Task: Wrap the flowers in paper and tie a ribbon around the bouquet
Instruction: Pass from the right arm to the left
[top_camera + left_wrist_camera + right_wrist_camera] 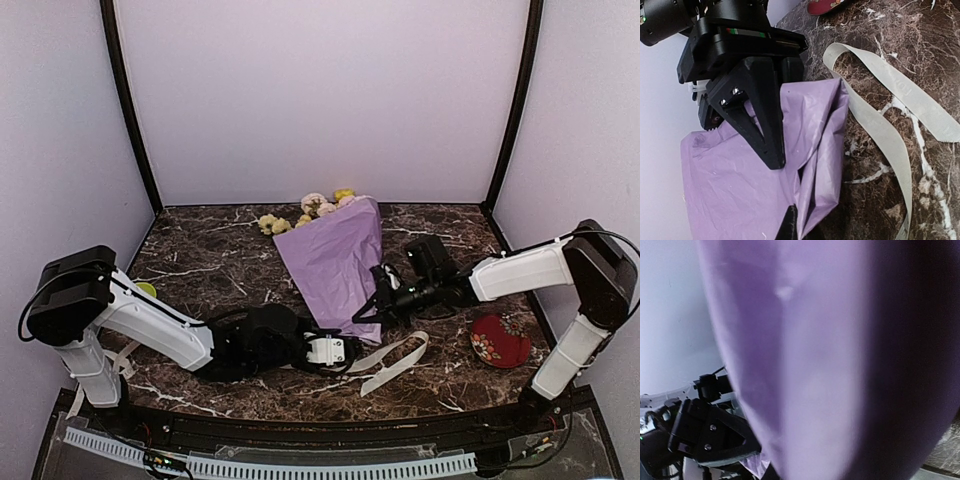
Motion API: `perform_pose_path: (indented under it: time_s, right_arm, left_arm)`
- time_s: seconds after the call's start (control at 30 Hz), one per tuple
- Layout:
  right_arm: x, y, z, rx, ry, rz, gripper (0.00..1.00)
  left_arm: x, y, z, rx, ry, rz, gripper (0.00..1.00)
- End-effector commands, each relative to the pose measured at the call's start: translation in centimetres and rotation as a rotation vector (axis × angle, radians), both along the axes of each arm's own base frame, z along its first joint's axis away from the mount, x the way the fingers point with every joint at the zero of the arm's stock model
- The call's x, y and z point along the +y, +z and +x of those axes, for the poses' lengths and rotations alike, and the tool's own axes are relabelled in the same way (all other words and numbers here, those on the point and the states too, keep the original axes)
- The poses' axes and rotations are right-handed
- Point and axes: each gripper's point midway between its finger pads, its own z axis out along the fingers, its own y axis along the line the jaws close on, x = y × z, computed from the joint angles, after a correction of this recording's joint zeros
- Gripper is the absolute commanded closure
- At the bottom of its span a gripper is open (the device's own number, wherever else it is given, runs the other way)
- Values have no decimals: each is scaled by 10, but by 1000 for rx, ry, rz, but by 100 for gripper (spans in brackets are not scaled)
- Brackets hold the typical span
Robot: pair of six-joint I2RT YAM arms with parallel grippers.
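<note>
Left end effector (335,349): together, at lower tip of paper (335,262); grip we cannot tell
Right end effector (384,292): together; against paper, right edge
Ribbon (396,361): loose on table (200,250)

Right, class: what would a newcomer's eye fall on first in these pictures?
The lilac paper rolled into a cone mid-table, with yellow and pink flowers poking out its far end. The right gripper rests against the cone's right edge, and a cream ribbon lies loose on the dark marble table beside it.

Dark marble-patterned table (200,240), pale lilac walls (320,90), black corner posts (130,110).
</note>
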Motion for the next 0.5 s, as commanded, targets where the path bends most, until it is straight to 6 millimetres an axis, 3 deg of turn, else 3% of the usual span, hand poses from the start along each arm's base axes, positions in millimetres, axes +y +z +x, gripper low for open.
perform_pose_path:
  time_s: [0.0, 0.1, 0.13, 0.23, 0.33, 0.47]
  right_arm:
    - [-5, 2, 8, -84, 10, -65, 84]
    - [-18, -5, 8, -114, 18, -168, 72]
    - [-24, 5, 9, -149, 15, -183, 68]
    - [-47, 9, 7, -188, 0, -277, 54]
    - [-78, 11, 2, -222, -31, -395, 45]
    - [-133, -11, -9, -215, -67, -622, 33]
  left_arm:
    - [3, 5, -5, 50, 0, -20, 100]
    - [7, -8, -4, 85, 21, 2, 100]
    - [8, -11, -4, 95, 30, 1, 100]
    - [11, -12, -2, 120, 50, -30, 100]
    - [13, -12, 0, 145, 70, -54, 100]
    - [15, -10, 1, 160, 82, -82, 100]
